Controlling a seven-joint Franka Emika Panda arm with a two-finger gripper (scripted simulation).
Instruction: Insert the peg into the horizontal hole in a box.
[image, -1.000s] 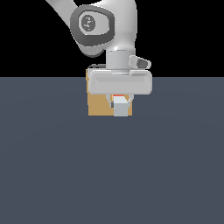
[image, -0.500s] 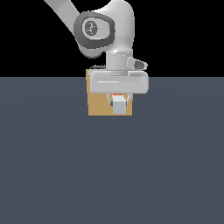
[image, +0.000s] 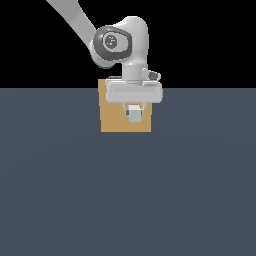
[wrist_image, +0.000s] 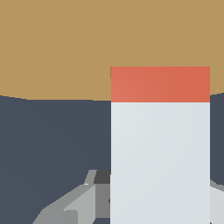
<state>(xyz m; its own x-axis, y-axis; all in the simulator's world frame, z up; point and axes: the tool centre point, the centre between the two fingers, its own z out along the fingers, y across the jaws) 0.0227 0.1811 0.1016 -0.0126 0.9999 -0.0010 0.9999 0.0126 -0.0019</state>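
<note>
Ext. view, from its left to its right: bare dark-grey floor (image: 50, 190), then the box (image: 112, 117), tan, standing on the floor at the far edge w/ black background behind. Right in front of its face hangs the gripper (image: 134, 114), wrist pointing down, arm running up toward the ext. view's left. Between the fingers sits the peg (image: 134, 115), seen end-on: a pale square w/ a sliver of red-orange above it. Jaws are closed in to about the peg's width and appear to clamp it on both sides. The hole isn't visible; peg and hand cover that part of the face.

Wrist view: peg (wrist_image: 160, 148) runs lengthwise away from the cam, pale body first, red end (wrist_image: 160, 84) leading and reaching the box face (wrist_image: 57, 48). Red tip looks at or just inside the face, can't tell which. Finger (wrist_image: 70, 205) shows grey at the near end, so the hold is on the pale part, well back from the tip.

Handling, my guess: rigid bar, light, smooth faces, so it could slip or yaw in the pads if the tip catches the hole's edge. Flat opposite sides give a good hold; gripping nearer the middle would limit lever wobble.
</note>
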